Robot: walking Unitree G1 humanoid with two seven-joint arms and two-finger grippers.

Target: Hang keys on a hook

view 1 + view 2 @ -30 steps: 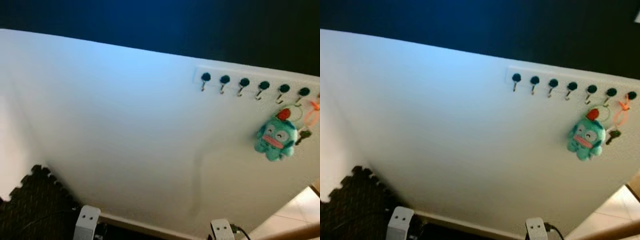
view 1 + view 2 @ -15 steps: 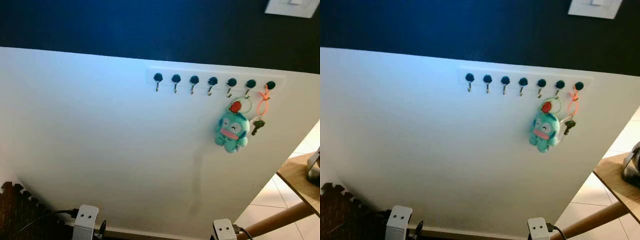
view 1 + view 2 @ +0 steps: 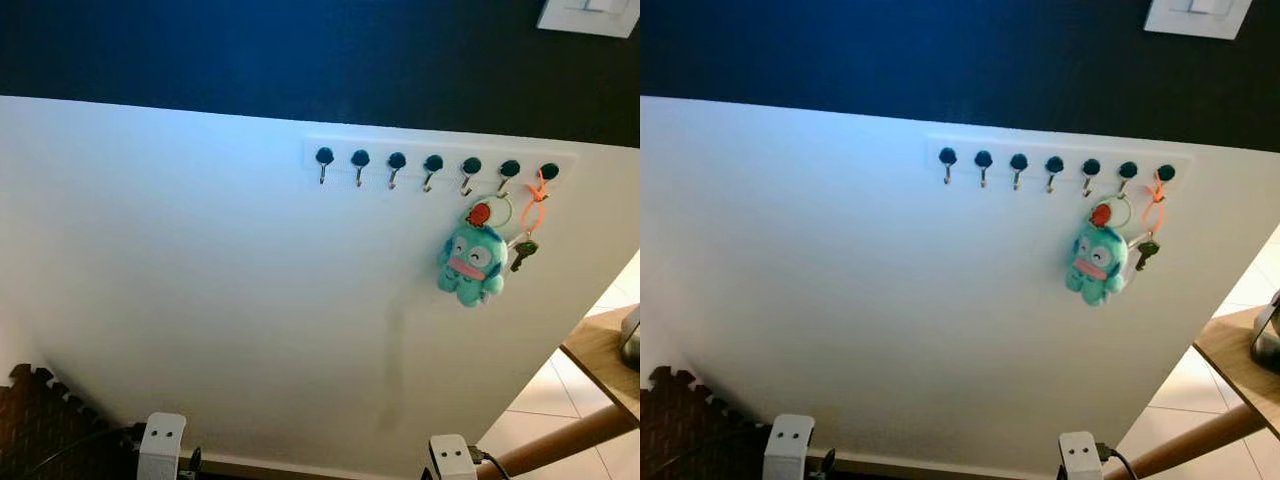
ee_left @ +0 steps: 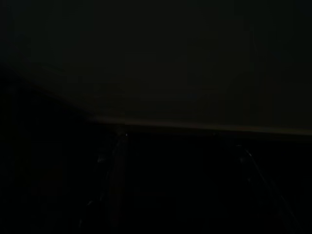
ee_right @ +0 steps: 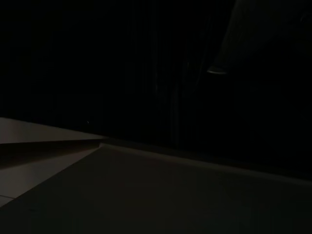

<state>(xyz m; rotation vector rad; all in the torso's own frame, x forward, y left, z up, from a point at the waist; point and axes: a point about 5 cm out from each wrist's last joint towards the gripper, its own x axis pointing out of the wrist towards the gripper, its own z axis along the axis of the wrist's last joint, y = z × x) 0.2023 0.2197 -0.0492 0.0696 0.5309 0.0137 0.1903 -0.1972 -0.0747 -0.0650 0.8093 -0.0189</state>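
Hanging off the sixth of seven hooks [image 3: 435,164] is one teal plush keychain [image 3: 471,264], a key on an orange strap [image 3: 535,207] on the seventh. One wooden worktop [image 3: 600,355] sits right. Can't tell either gripper's state; both wrist views are dark.

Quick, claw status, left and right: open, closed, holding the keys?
Left claw: hangs idle in the dark; state cannot be told.
Right claw: same, cannot be told.
Keys hang on the hook rack.
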